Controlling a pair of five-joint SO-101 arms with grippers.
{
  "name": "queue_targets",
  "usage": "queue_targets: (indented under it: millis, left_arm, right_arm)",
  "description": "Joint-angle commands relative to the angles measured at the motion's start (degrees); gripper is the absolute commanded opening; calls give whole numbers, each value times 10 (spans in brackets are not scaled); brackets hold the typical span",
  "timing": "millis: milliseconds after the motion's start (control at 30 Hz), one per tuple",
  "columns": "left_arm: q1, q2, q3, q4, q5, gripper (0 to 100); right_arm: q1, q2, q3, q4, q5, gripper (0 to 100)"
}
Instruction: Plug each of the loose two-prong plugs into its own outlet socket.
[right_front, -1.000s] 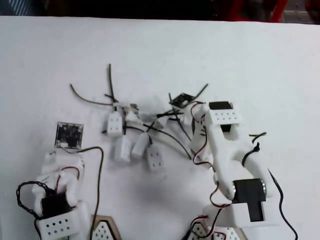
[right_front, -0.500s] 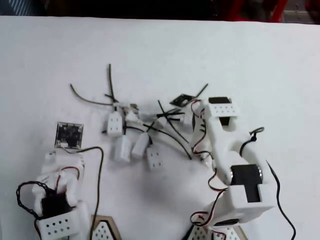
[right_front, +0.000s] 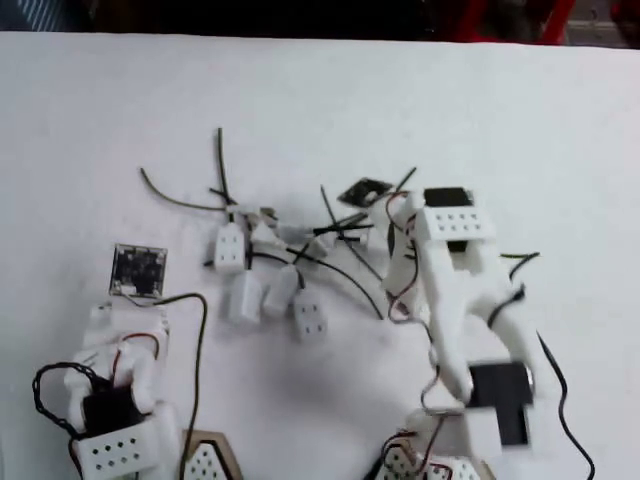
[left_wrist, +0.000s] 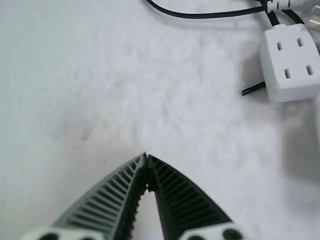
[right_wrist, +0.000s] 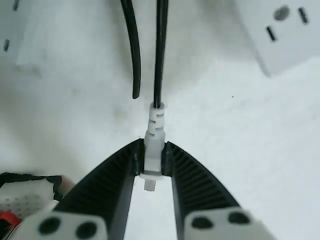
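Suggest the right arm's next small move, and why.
Probably lift slightly and swing the plug toward the outlet block. The right gripper is shut on the plug, its black cord trailing ahead; the block's slots lie apart, off to one side. Prong direction is unclear.

No writing, number, label or sign can be read anywhere in these views. The white outlet socket block (left_wrist: 292, 62) shows a plain face with four bare slots. The dark square board (right_front: 138, 268) seen from above carries only specks, too small to tell whether they are lettering.
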Motion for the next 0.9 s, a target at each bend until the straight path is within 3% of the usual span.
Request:
queue_targets:
  millis: [0,233,567,700,867]
  left_arm:
    - [-5,-11,-5,-12,0,24]
    - [-2,-11,-21,-20,4,24]
    - [51,-11,-135,-21,9,24]
    - [101,-11,-163,-50,89,32]
    - [135,-11,-156,-116,199,186]
  right_arm:
    - [-2,-124,-5,33,3,17]
    - [-11,-299,-1,38,-54,17]
    - [-166,-445,59,-7,-180,17]
    - [-235,-479,92,-45,-229,17]
    - [-301,-511,122,-84,-258,17]
